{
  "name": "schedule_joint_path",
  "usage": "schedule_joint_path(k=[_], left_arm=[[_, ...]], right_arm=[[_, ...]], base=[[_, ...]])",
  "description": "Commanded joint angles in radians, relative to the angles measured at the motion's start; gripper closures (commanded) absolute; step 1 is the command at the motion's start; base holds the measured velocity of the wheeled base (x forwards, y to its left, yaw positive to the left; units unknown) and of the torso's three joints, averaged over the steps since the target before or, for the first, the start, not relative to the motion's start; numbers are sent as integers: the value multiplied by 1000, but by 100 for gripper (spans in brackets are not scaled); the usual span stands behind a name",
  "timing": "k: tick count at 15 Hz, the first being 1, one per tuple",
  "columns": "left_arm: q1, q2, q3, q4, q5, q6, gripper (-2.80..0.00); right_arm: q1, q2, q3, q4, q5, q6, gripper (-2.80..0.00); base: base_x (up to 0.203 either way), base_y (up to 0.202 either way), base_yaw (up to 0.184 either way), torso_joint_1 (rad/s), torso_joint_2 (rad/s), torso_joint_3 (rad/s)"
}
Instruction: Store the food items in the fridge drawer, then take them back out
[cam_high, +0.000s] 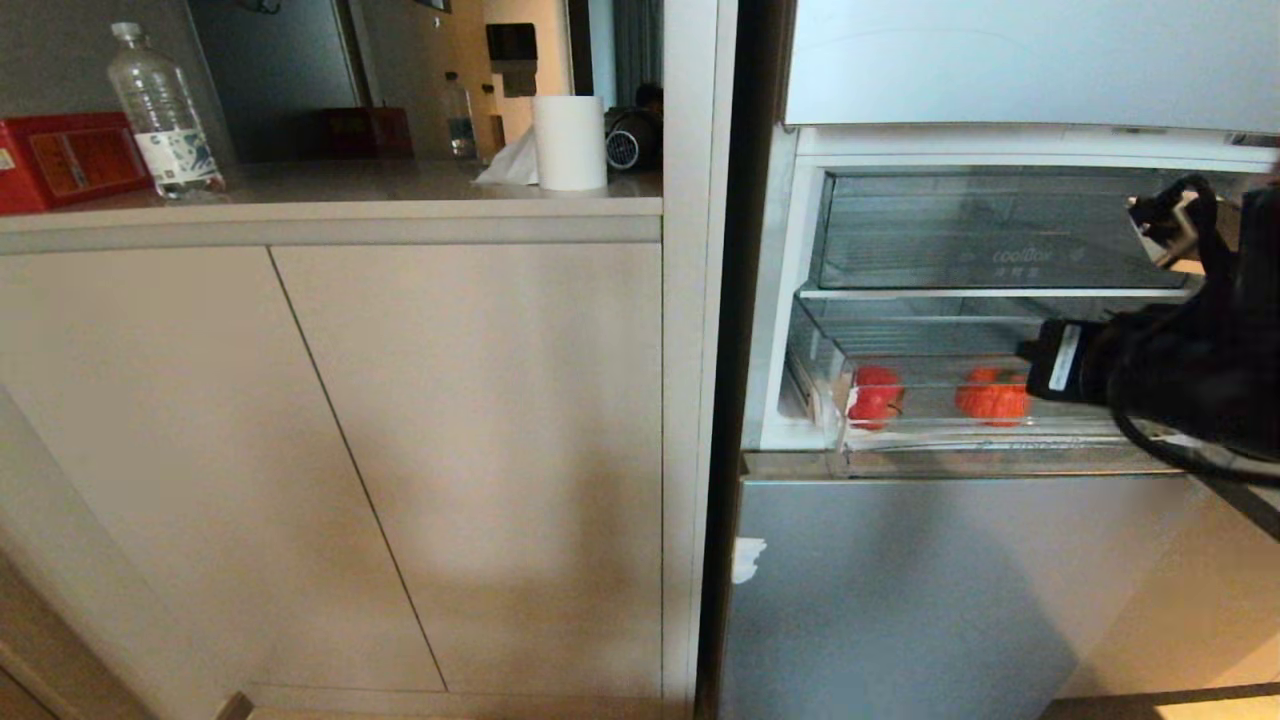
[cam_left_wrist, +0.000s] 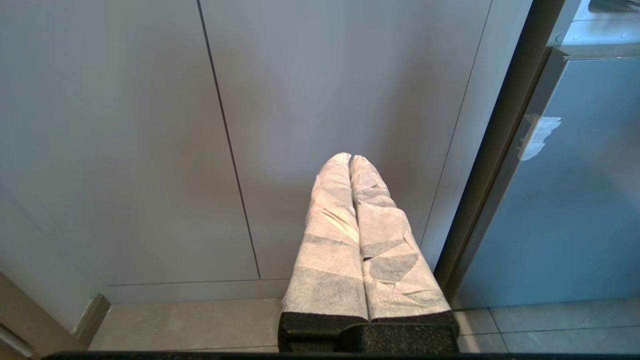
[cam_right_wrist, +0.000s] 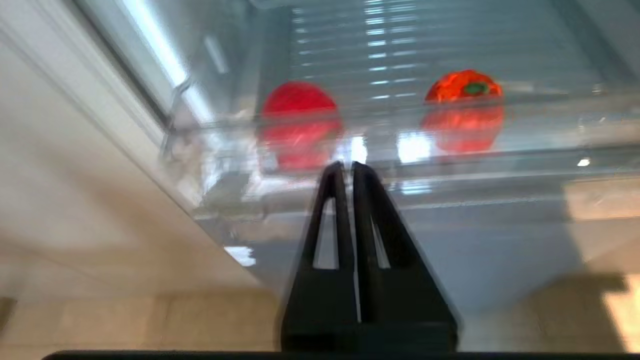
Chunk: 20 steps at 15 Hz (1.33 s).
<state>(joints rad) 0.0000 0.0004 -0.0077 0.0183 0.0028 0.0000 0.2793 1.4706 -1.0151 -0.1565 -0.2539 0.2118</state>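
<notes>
With the right gripper (cam_right_wrist: 348, 167) pressed together and empty outside the drawer (cam_high: 1000, 425) front wall, both red food items (cam_high: 876, 395) sat inside; reaching in could have clipped the clear wall, while the left gripper (cam_left_wrist: 349, 160) was parked shut by the cabinet (cam_left_wrist: 125, 150).

This is a home kitchen. A long worktop (cam_high: 330, 195) runs above plain beige cabinet doors (cam_high: 300, 450), and on it stand a plastic water bottle (cam_high: 160, 110), a roll of kitchen paper (cam_high: 569, 142) and a red box (cam_high: 65, 160). Just beside the cabinets a fridge (cam_high: 900, 590) is built in, its middle section open, showing clear plastic compartments; the lower one, the fridge drawer (cam_high: 960, 400), holds two red food items (cam_high: 877, 396). The floor (cam_left_wrist: 190, 325) is of grey tiles, and behind the worktop a mirror reflects the room with a curtain.
</notes>
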Motion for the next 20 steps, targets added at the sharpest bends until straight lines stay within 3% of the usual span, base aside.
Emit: schedule_joint_path(k=[1,6,9,13,18,20], left_arm=[[0,-2,0,0,0,0,0],[0,-2,0,0,0,0,0],[0,-2,0,0,0,0,0],[0,-2,0,0,0,0,0],[0,-2,0,0,0,0,0],[0,-2,0,0,0,0,0]], right_arm=[[-89,188,-169,68,56,1,0],[-146,464,-516,223,110,-31,0],[-159,518,-657,423,116,-47,0],[-172,498,-763,690,129,-60,0],[-193,355,-810,1008,239,-68,0],[-204,308,-804,1066,254,-84,0]], base=[[0,0,0,0,0,0],[0,0,0,0,0,0],[0,0,0,0,0,0],[0,0,0,0,0,0],[0,0,0,0,0,0],[0,0,0,0,0,0]])
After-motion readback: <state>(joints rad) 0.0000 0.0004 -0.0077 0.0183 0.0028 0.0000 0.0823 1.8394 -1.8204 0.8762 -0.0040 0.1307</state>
